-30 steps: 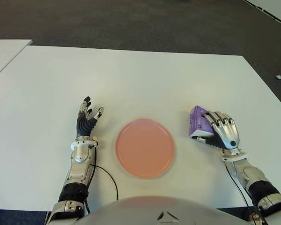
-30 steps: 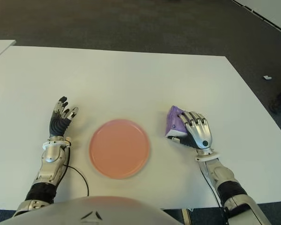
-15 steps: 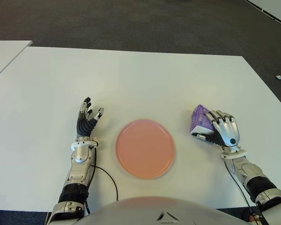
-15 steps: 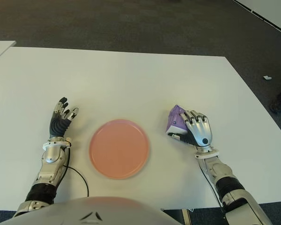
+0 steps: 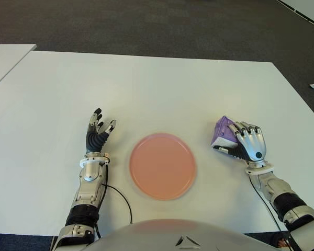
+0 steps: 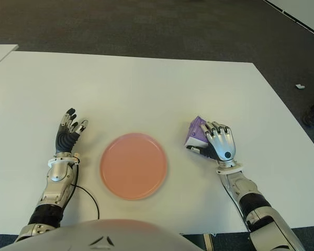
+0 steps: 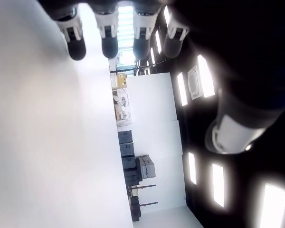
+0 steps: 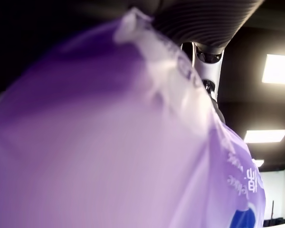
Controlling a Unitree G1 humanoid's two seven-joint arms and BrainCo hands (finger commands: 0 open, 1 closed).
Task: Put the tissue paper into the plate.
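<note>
A purple tissue pack (image 5: 223,134) is tilted up on the white table (image 5: 157,89), to the right of the round pink plate (image 5: 162,165). My right hand (image 5: 247,141) is shut on the pack, fingers curled over its top and right side. The right wrist view is filled by the pack's purple wrapper (image 8: 109,142) pressed close against the palm. My left hand (image 5: 98,130) shows to the left of the plate with its fingers spread and nothing in them. In the left wrist view its fingertips (image 7: 109,45) point away over bare table.
The table's far edge borders dark carpet (image 5: 146,26). A second white table corner (image 5: 5,57) shows at the far left. A thin black cable (image 5: 120,201) curls beside my left forearm. A small white scrap (image 5: 313,86) lies on the floor at the right.
My right hand has curled tighter on the tissue pack. The left hand and the plate have not moved.
</note>
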